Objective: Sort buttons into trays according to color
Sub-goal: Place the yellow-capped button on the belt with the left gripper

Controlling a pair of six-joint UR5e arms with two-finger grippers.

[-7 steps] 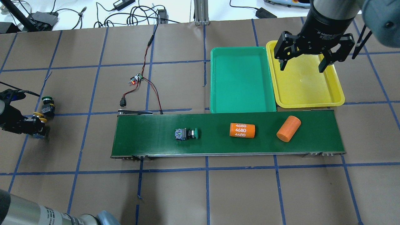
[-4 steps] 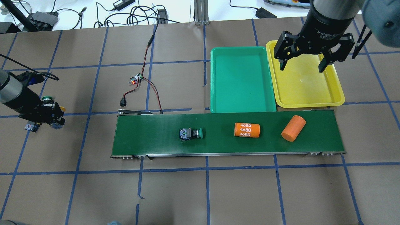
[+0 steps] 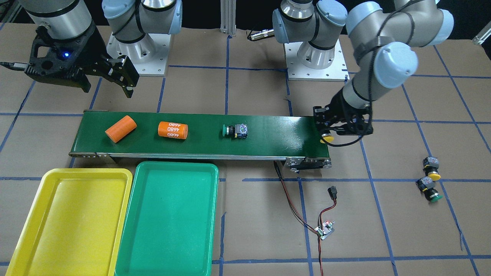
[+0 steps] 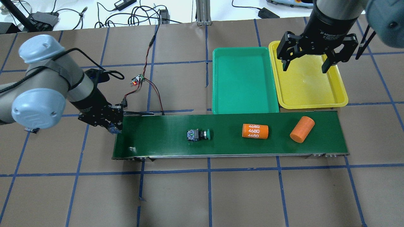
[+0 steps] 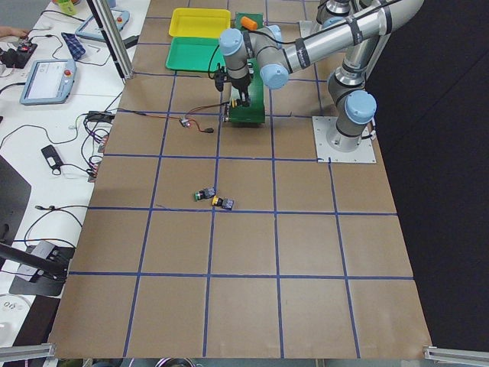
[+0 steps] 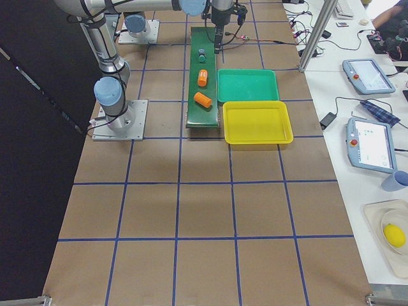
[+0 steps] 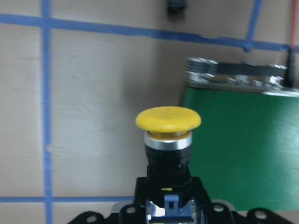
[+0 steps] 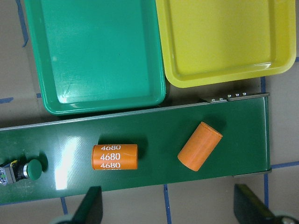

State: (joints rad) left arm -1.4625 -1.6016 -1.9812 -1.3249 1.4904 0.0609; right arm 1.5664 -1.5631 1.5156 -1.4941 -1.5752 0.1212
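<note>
My left gripper [image 4: 113,127] is shut on a yellow button [image 7: 168,119], holding it by its black body at the left end of the conveyor belt [image 4: 157,142]; the yellow cap shows under the gripper [image 3: 327,137]. A green button [image 4: 199,135] lies on its side mid-belt. Two more buttons, one yellow [image 3: 431,166] and one green [image 3: 429,189], lie on the table far off the belt's end. The green tray [image 4: 243,80] and the yellow tray [image 4: 309,85] sit side by side beyond the belt, both with nothing in them. My right gripper [image 4: 305,67] hangs open above the belt's right half.
Two orange cylinders, one printed 4680 [image 4: 255,131] and one plain [image 4: 302,129], lie on the belt's right half. A small circuit board [image 4: 137,80] with red and black wires sits behind the belt's left end.
My left arm has swung from the far left of the table to the belt's left end with the yellow button. The green button and both orange cylinders have drifted right on the belt.
</note>
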